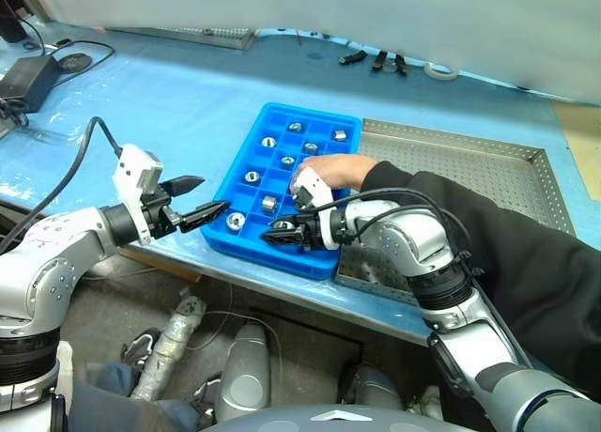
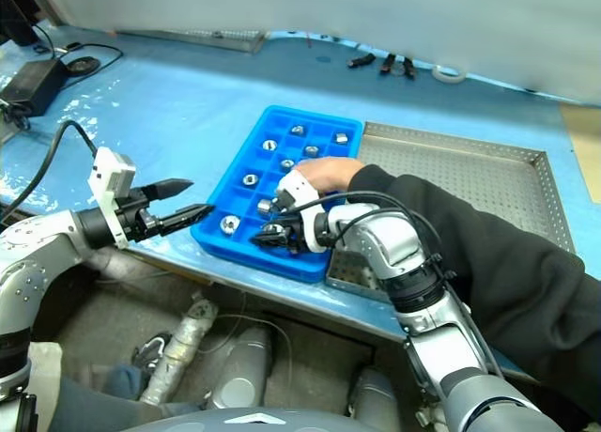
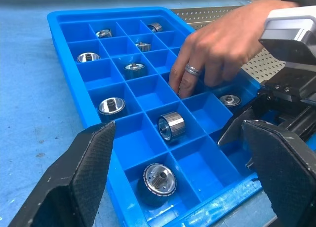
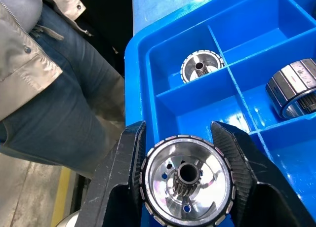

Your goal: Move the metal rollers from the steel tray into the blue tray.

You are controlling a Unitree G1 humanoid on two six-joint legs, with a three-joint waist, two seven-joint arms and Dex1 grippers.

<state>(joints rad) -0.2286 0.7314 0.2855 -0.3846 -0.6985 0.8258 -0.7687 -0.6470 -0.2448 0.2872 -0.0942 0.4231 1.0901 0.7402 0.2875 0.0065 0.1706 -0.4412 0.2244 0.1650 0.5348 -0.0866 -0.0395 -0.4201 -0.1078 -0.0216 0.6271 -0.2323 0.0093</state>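
Note:
The blue tray lies on the blue table cover, with the steel tray to its right. Several metal rollers sit one to a compartment in the blue tray. My right gripper is opening around a metal roller, over the tray's near row of compartments. It also appears in the head view as the right gripper. My left gripper hangs open and empty just off the tray's near left corner. A person's hand reaches into the blue tray's middle compartments, its dark sleeve lying across the steel tray.
A black power adapter with cables lies at the back left. Black clips and a tape roll lie at the back. The table's front edge runs just below the blue tray. A person's jeans are below the table edge.

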